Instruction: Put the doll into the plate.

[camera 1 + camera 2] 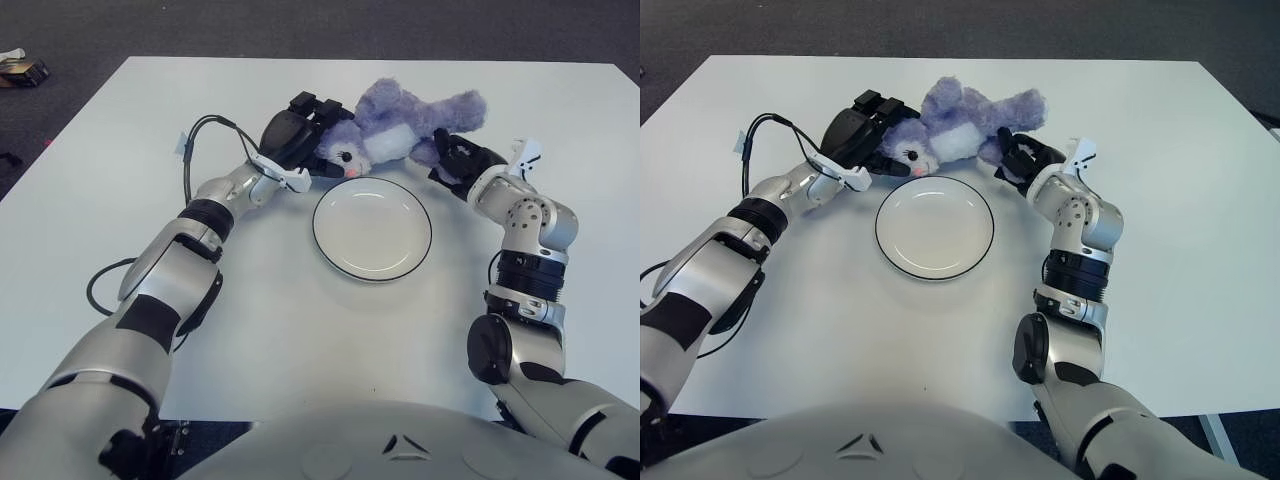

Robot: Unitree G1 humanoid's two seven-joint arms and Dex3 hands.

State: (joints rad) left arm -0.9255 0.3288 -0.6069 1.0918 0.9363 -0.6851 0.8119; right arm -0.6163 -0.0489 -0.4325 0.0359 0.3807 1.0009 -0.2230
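While the purple doll (400,125) sits just beyond the white plate (372,228), the left hand (295,140) opens around its head and the right hand (455,160) clasps its lower body.

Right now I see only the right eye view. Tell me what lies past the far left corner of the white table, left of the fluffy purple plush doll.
Observer: A small brown and white object lies on the dark floor beyond that corner, far left of the purple plush doll. I cannot tell what it is.
Operator: Check the cable loop by the left elbow; my frame cuts it off.
Observer: The black cable loop shows whole over the white table. The left hand opens at the doll's head and the right hand grips its leg.
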